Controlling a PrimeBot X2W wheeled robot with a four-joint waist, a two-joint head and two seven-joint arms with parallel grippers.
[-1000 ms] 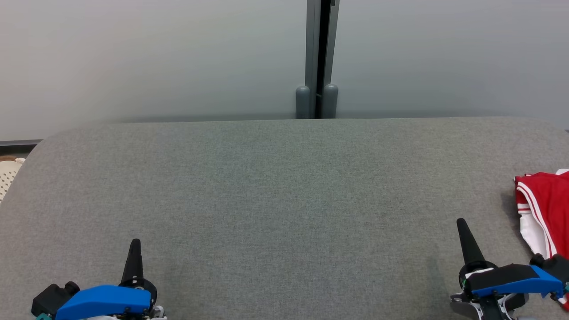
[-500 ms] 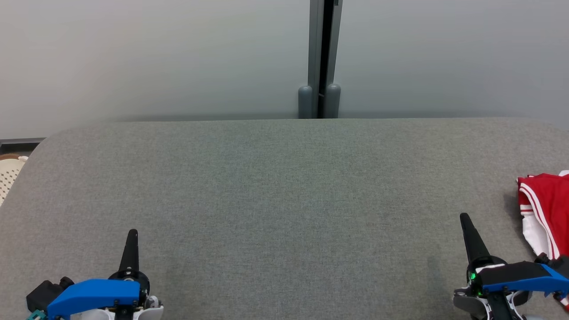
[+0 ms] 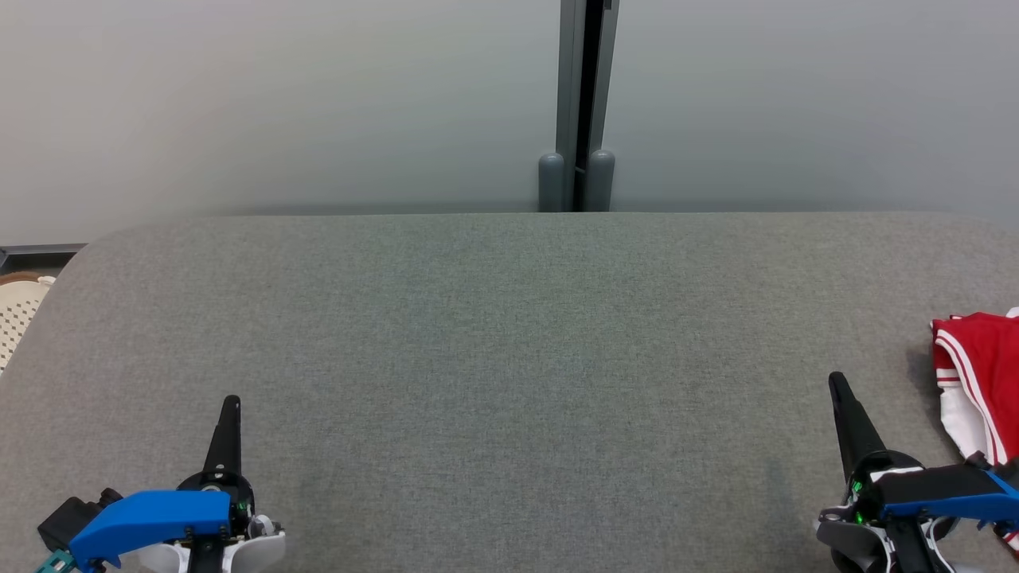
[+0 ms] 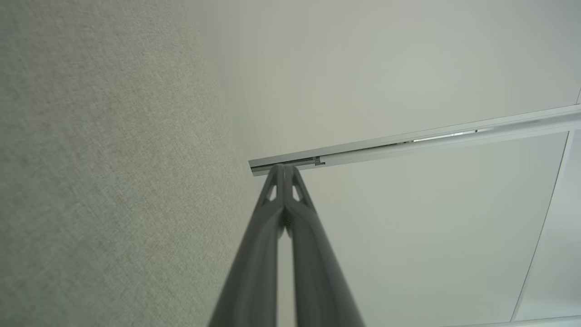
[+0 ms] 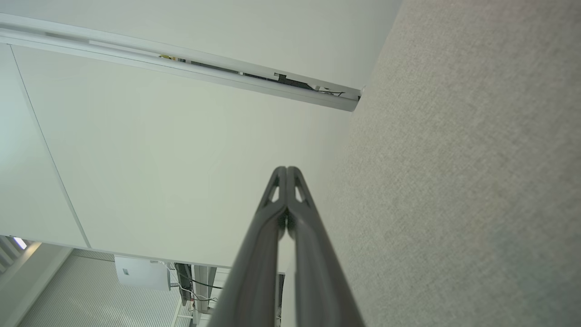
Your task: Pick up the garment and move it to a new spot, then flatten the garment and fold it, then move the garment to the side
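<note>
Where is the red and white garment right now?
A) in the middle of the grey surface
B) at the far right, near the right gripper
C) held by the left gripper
B: the garment lies on the grey surface at the far right, beside the shut right gripper, which holds nothing.

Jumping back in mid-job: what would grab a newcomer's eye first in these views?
The red and white garment at the far right edge of the head view, partly cut off by the frame, stands out against the broad grey fabric table. Next come the two dark-fingered grippers at the near corners, the left gripper and the right gripper. Both are shut and hold nothing, and the right one is close beside the garment.
</note>
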